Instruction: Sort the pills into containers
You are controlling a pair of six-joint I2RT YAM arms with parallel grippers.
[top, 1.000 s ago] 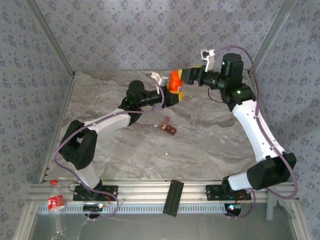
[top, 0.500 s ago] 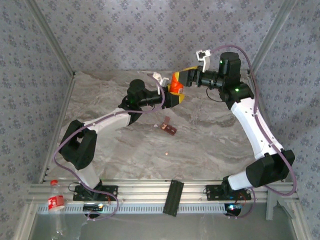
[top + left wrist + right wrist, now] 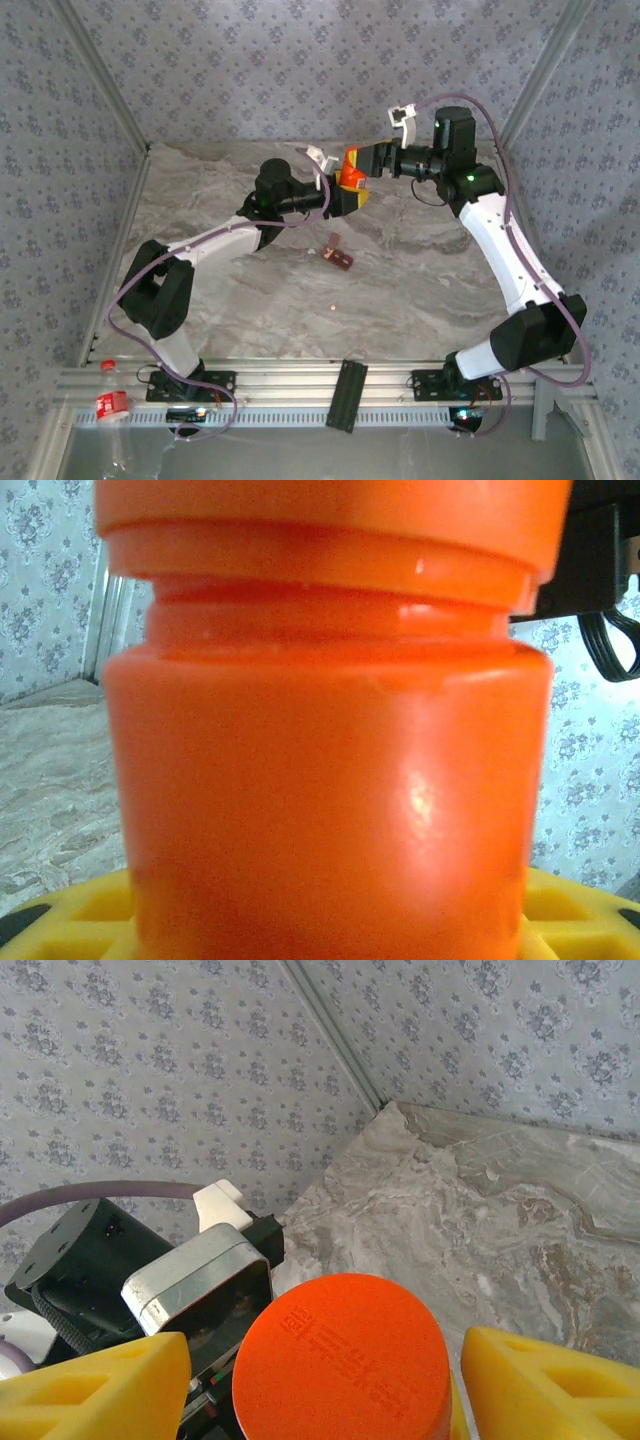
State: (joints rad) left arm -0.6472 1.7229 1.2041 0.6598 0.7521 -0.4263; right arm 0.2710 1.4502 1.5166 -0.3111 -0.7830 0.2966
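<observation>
The left gripper (image 3: 350, 192) jaws pinch the orange bottle (image 3: 330, 810). The right gripper (image 3: 360, 160) jaws stand spread beside its stiff, probably slippery cap (image 3: 345, 1355), best taken by the sides. The containers (image 3: 338, 256) lie at six o'clock from it, with a tiny, light pill (image 3: 331, 307) beyond.

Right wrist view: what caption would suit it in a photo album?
The right gripper, open, straddles the round orange cap above the marble table, patterned walls behind.

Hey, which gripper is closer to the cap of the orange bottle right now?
Right. The right gripper has its yellow fingers open on either side of the cap. The left gripper is clamped lower down, on the body of the orange bottle.
</observation>
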